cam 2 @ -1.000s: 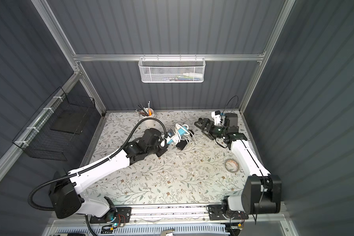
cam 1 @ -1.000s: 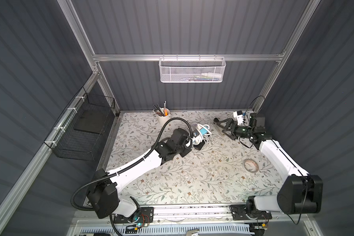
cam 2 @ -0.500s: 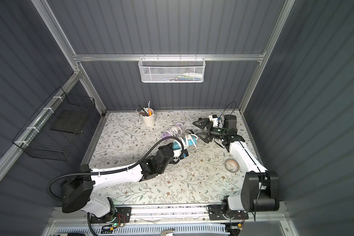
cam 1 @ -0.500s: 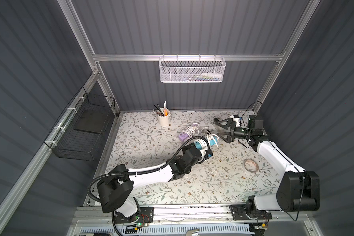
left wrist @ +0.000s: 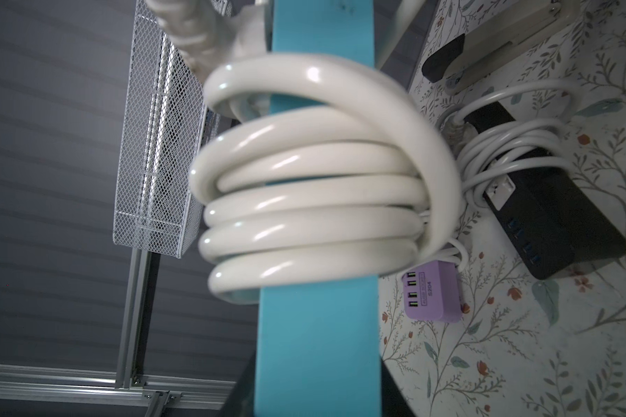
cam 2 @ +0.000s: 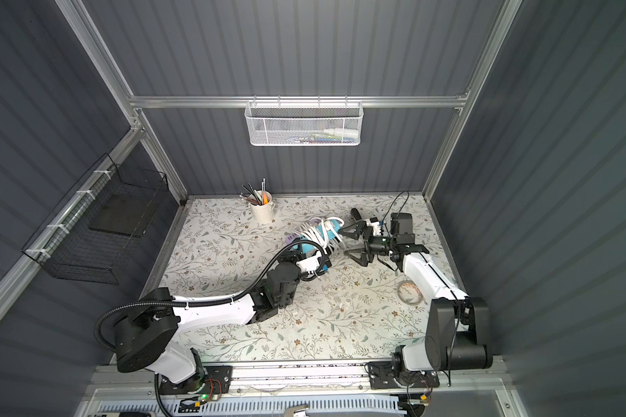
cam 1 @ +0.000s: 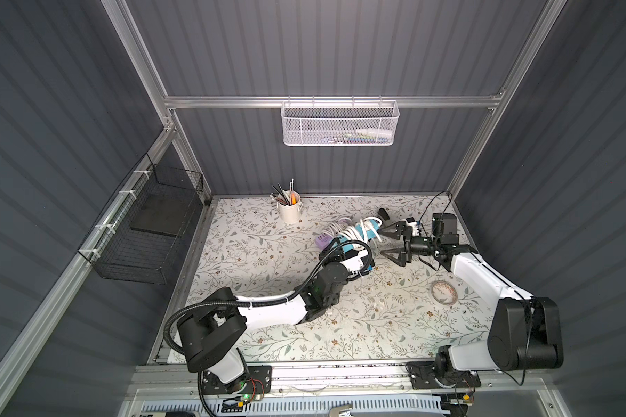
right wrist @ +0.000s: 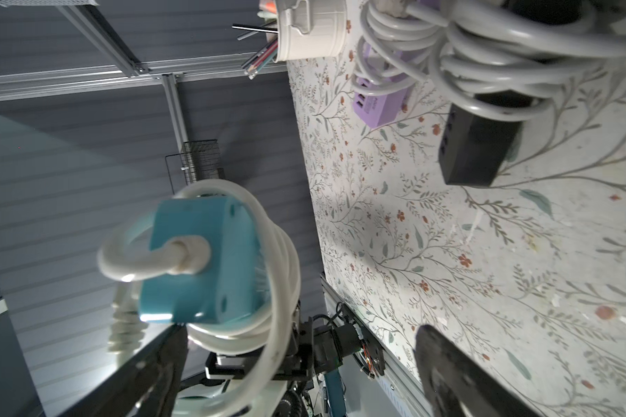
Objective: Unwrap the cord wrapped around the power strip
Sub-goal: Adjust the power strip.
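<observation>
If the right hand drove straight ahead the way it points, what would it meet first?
Probably the white cord coiled round the teal power strip in the left hand, just ahead of the open right hand; depth is unclear.

Only "S204" can be read, on the purple charger at 4 o'clock from the pen cup.

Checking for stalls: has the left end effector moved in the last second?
Yes. The left end effector, gripping the power strip, has turned a good deal, while its fingers shifted only slightly.
</observation>
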Controlling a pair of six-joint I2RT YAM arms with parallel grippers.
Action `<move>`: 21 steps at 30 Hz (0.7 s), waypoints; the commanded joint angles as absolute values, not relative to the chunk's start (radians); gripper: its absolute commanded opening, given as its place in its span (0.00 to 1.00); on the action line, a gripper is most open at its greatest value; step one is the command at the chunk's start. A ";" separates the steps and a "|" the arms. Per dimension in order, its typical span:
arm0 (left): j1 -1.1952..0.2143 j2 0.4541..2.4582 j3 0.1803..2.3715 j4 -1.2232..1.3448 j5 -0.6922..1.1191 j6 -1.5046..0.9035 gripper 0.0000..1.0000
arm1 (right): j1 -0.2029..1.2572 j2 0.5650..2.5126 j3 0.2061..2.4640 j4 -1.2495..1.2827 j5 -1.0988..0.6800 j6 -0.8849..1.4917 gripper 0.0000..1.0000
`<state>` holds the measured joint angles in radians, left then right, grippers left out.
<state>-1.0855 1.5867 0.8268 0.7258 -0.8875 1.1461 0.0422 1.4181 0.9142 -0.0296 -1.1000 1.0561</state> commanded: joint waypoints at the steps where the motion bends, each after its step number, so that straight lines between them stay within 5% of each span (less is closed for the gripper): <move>1: -1.101 1.599 0.813 0.932 -0.906 1.188 0.00 | 0.046 1.389 0.932 0.072 -1.118 1.134 0.99; 21: -1.124 1.611 0.796 0.966 -0.893 1.170 0.00 | 0.110 1.459 1.015 0.146 -1.111 1.211 0.99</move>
